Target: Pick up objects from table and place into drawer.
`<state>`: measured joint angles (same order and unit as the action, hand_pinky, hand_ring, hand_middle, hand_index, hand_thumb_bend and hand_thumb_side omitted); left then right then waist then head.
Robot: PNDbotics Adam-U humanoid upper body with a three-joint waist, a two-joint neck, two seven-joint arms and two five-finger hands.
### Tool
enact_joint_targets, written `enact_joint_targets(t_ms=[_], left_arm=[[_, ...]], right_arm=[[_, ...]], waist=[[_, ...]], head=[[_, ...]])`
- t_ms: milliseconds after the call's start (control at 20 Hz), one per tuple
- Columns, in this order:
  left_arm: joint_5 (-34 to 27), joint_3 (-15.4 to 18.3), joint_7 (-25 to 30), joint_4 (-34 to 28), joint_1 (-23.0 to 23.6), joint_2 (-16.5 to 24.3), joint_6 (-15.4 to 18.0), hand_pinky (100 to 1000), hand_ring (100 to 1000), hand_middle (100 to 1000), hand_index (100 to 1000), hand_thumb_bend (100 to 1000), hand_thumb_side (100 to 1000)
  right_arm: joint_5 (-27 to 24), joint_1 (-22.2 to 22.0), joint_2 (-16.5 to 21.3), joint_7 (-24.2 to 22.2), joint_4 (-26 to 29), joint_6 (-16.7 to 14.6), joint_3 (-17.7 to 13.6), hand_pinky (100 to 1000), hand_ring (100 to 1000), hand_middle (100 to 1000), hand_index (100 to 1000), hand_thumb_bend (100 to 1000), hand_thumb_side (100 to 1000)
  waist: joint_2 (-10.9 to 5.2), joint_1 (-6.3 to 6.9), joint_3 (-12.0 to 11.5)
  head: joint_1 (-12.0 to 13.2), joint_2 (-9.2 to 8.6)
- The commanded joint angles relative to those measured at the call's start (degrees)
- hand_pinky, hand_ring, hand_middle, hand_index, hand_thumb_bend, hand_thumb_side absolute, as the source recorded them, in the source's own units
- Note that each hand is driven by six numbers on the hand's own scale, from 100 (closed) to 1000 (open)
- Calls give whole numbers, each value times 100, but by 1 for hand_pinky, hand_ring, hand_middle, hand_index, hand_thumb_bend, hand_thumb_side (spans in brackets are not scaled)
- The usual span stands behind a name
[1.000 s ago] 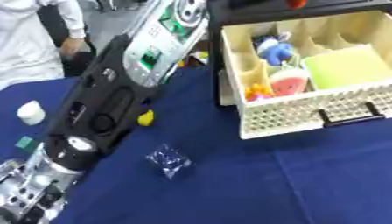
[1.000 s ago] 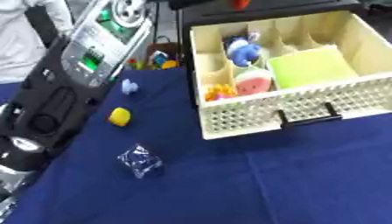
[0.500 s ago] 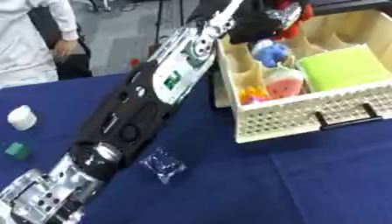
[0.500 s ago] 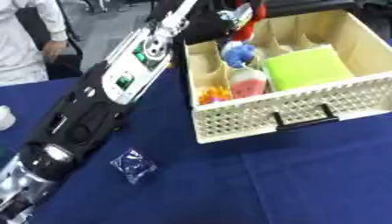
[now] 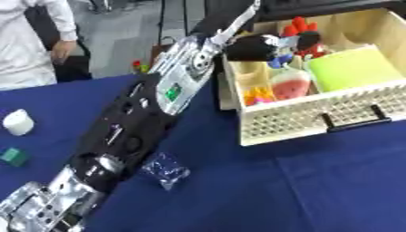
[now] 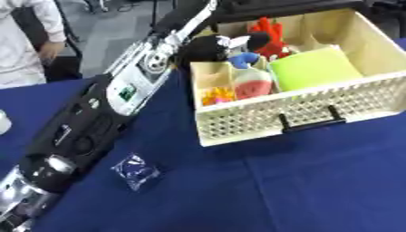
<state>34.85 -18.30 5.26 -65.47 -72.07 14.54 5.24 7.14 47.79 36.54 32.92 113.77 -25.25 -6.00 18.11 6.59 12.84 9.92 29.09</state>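
Note:
My left arm stretches from the lower left up to the cream lattice drawer [image 5: 293,120], which stands open on the blue table. My left hand [image 5: 252,47] hovers over the drawer's back left compartments, its fingers open beside a red toy [image 6: 273,31] at the back wall. In the drawer lie a blue toy [image 6: 242,59], a yellow-green sponge [image 5: 353,68], a pink watermelon-like piece [image 5: 289,84] and an orange piece [image 5: 258,95]. A small clear bag with dark blue contents [image 5: 165,170] lies on the cloth beside my forearm. My right hand shows in neither view.
A white cylinder [image 5: 17,122] and a green block [image 5: 12,156] sit near the table's left edge. Small red and yellow things [image 5: 140,67] show behind my arm. A person in white [image 5: 36,41] stands beyond the far left corner. The drawer's black handle [image 5: 353,122] faces me.
The camera has shifted. My left arm has stretched out towards the drawer, and the hand with the red toy has come down from above the drawer's back edge into its rear compartments.

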Motion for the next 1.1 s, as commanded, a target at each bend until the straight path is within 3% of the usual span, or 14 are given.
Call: enact_joint_targets(t_ms=[50,400,700,1100], left_arm=[[-120,226,-108,-124,-74,93,16,520,717,721,789,691,903],[-716,741,-700,-1021,-7,389,-140,470,652,662,705,551,929],[-1244,1289,-1227,-1878,318,939,-184,469,646,664,709,471,952],[-1901,2014,-1885,-2947,1251,1610,302,488,664,687,744,443,943]], right_arm=[[-30,29,148,27,83,12,-41,782,797,766,840,100,1000],[16,-128,245,61,83,29,-74,783,797,766,840,100,1000],[86,-294,325,127,83,47,-122,782,798,767,840,100,1000],[235,-495,381,277,83,71,-230,783,798,766,840,100,1000]], waist=[[-126,-88,-31],[-217,-138,-224],[-283,-212,-480],[-262,-366,-785]], head=[[-10,7],[-118,163],[-270,303],[-298,311]])
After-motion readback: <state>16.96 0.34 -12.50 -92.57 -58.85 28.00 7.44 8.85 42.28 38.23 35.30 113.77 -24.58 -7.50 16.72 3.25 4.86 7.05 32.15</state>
